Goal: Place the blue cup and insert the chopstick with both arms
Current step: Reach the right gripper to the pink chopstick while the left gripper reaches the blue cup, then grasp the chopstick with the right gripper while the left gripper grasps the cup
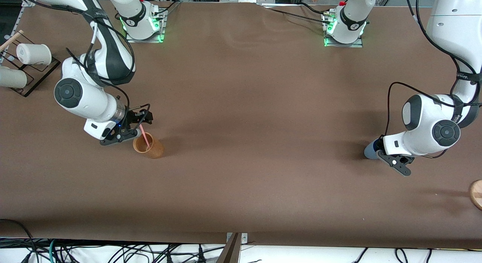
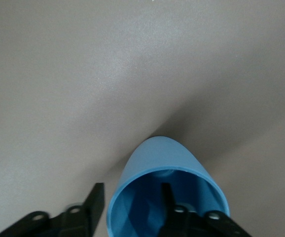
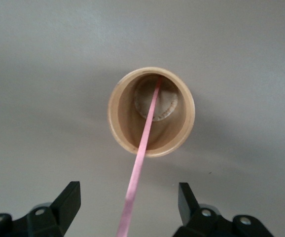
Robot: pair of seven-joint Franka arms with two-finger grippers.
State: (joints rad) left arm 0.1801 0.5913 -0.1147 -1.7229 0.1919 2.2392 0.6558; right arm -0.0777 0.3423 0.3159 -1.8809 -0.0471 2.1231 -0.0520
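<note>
The blue cup (image 1: 370, 150) is low at the left arm's end of the table, partly hidden under the left gripper (image 1: 381, 154). In the left wrist view the cup (image 2: 157, 160) shows its mouth. The left gripper (image 2: 132, 192) is open, with one finger inside the cup and one outside, clear of the wall. The pink chopstick (image 1: 145, 135) leans in a tan wooden cup (image 1: 151, 148) toward the right arm's end. The right gripper (image 1: 136, 126) is open just above that cup. In the right wrist view the chopstick (image 3: 143, 148) passes untouched between the fingers of the right gripper (image 3: 128, 191), above the wooden cup (image 3: 184, 126).
A black rack (image 1: 39, 72) with two white cups (image 1: 34, 54) lying on it stands at the right arm's end. A round wooden piece (image 1: 477, 194) shows at the table's edge at the left arm's end.
</note>
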